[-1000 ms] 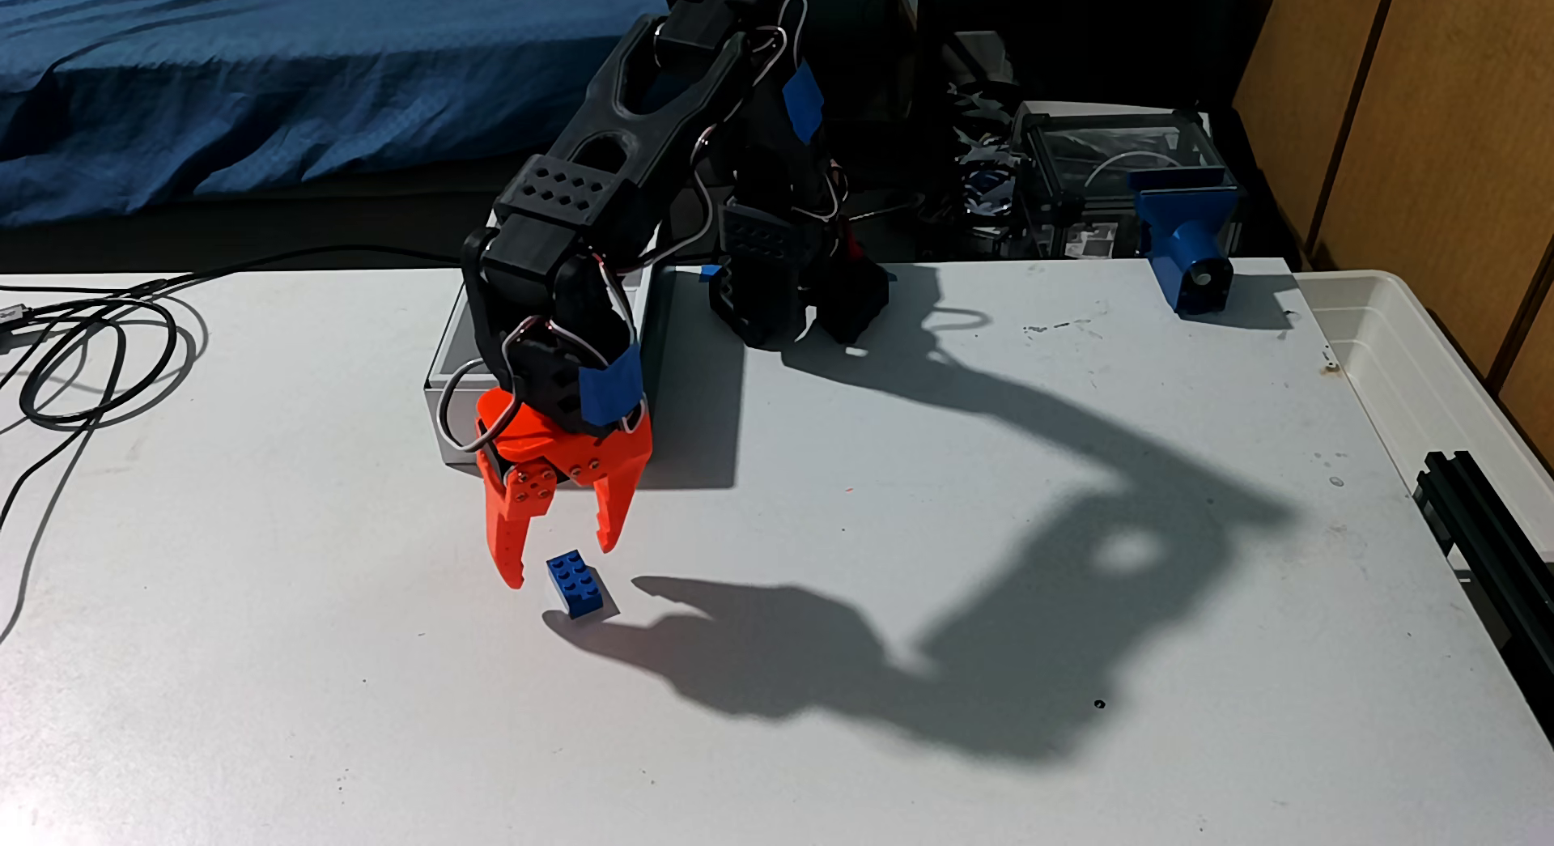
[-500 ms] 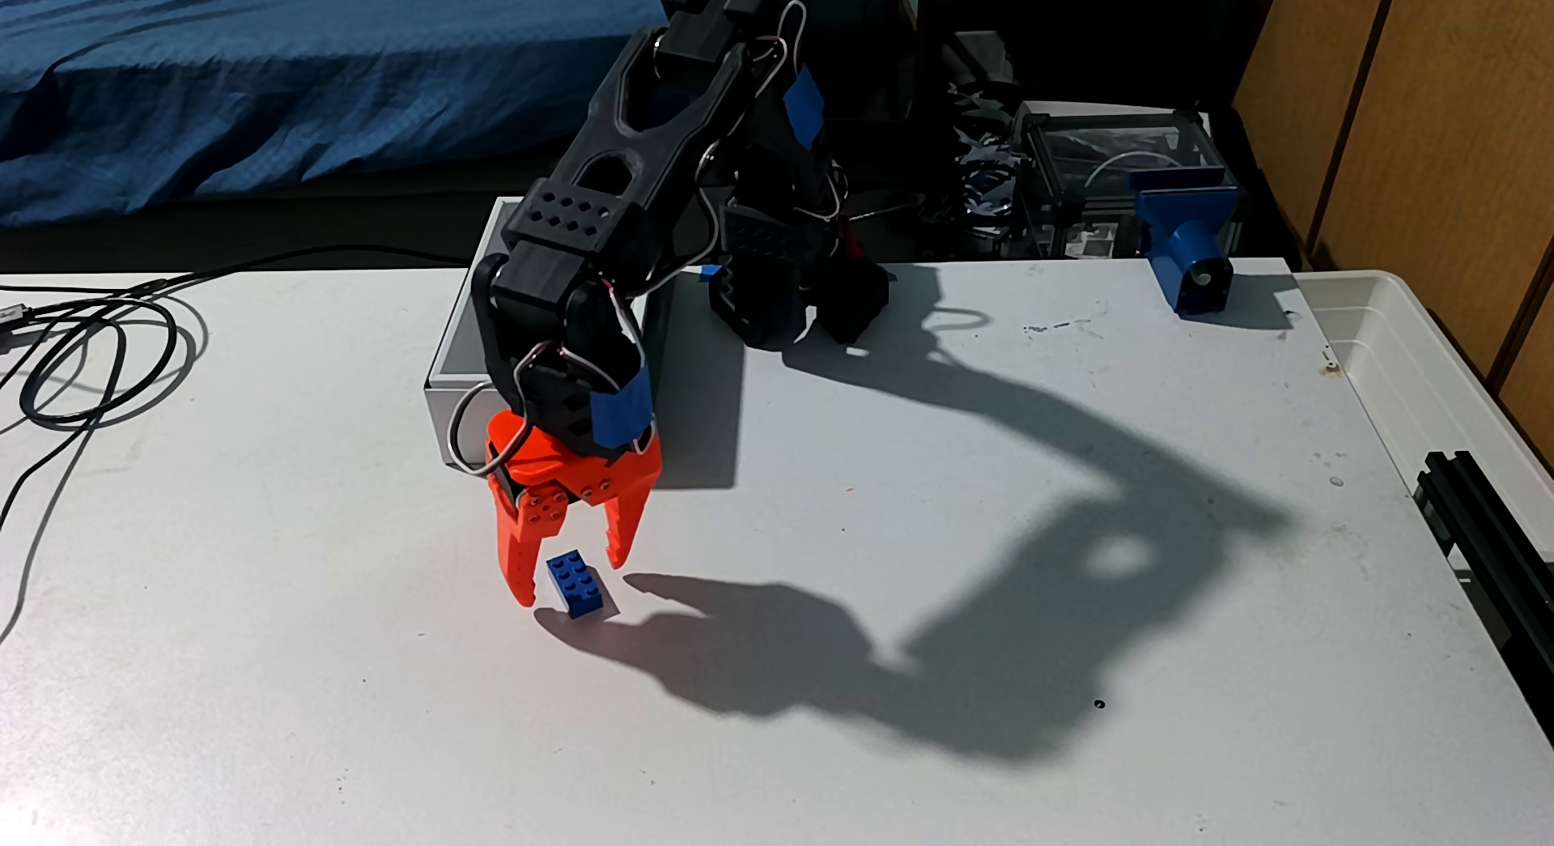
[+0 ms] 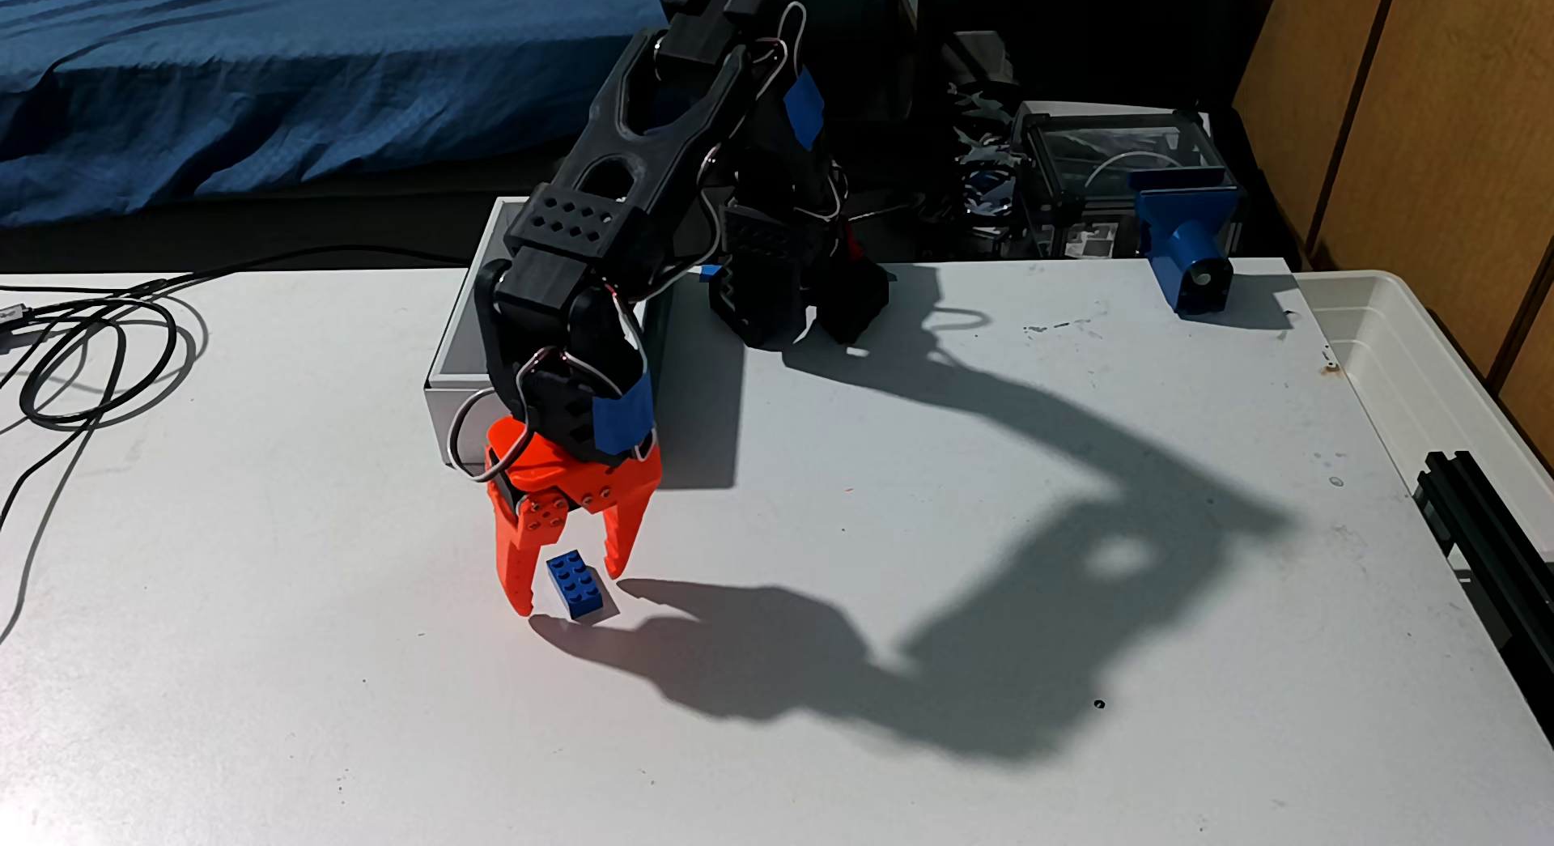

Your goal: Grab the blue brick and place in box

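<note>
The orange gripper (image 3: 570,590) hangs just left of frame centre, its 2 fingers spread apart and pointing down at the white table (image 3: 336,686). The blue brick (image 3: 575,587), a 2x4 studded piece, lies flat on the table between them: the left fingertip is low beside the brick's left end, possibly touching it, while the right fingertip sits just above and behind its upper right edge. Nothing is grasped yet.

By my reading the task is at the end of the approach. Closing on the brick, lifting it, carrying it and dropping it into the box are all left to do. The brick lies at an angle to the fingers, so the close may turn or nudge it rather than pinch it squarely.

The white box (image 3: 450,392) stands directly behind the gripper, above it in the frame, largely hidden by the black arm (image 3: 622,165) with its blue tape strips (image 3: 623,421). The carry looks short, but the box walls are tall, so the brick must rise clear of the near wall first.

Elsewhere, black cables (image 3: 92,350) coil at the left edge, a blue printed mount (image 3: 1190,249) sits at the upper right, and a translucent plastic tub (image 3: 1413,350) lines the right edge, all well apart from the brick. The arm's hard shadow spreads right of the brick.
</note>
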Robot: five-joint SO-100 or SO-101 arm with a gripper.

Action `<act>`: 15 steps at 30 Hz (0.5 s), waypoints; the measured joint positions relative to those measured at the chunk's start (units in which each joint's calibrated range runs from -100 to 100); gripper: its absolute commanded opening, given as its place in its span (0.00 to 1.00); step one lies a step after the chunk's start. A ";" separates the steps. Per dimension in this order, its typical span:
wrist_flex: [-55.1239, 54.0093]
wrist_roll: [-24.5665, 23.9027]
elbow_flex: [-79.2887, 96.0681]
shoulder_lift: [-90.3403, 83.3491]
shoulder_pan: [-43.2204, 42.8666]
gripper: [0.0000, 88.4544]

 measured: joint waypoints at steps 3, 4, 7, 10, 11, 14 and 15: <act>0.00 0.00 0.00 0.00 0.00 0.24; 0.00 0.00 0.00 0.00 0.00 0.24; 0.00 0.00 0.18 0.00 0.00 0.24; -0.09 0.11 0.89 0.08 0.00 0.24; -0.26 0.16 1.25 0.08 0.00 0.24; -0.53 0.21 1.70 0.08 0.00 0.24; -0.61 0.32 1.79 0.00 0.00 0.24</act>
